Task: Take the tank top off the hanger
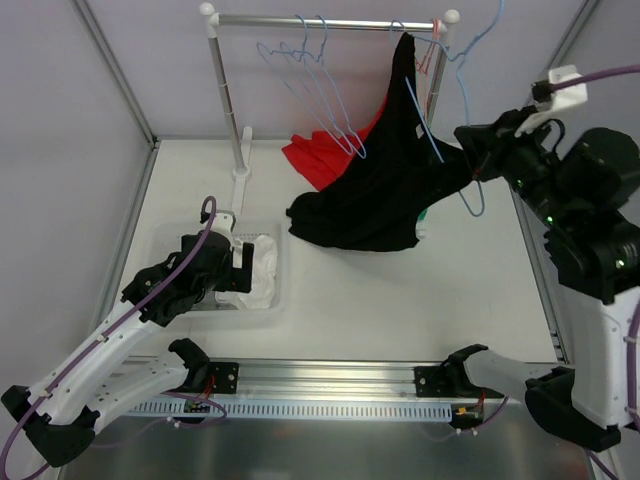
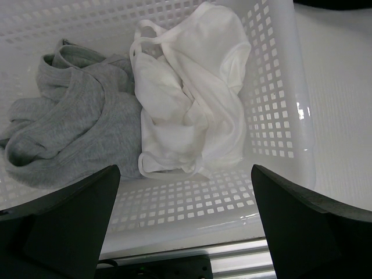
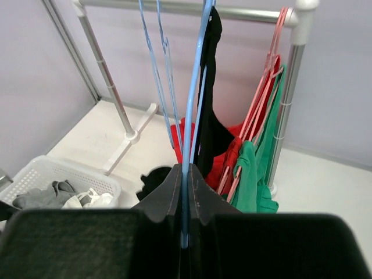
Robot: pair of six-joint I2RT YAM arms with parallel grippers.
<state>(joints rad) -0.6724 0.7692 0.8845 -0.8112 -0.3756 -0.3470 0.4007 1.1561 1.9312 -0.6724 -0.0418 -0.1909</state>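
Black tank top (image 1: 385, 170): limp matte fabric, hung on the thin blue wire hanger (image 3: 196, 87), hem hanging above the worktop (image 1: 400, 300). Right claw (image 3: 186, 189) is clenched on the hanger wire. Left claw (image 2: 186, 197) is released above the perforated basket (image 2: 279, 116).

Enclosure: plain, pale lilac-grey wall panels (image 1: 150, 60) at the back and on both sides, unmarked, met at the corners by slanting grey metal struts (image 1: 114, 68). Work surface: a matte white table top (image 1: 400, 290), evenly lit, with soft shadows only. A silver metal rail (image 1: 330, 375) runs along its near edge, with a slotted strip just below. At the far end stands a garment rack (image 1: 360, 23) with a chrome crossbar, white corner caps and a white foot resting on the table.
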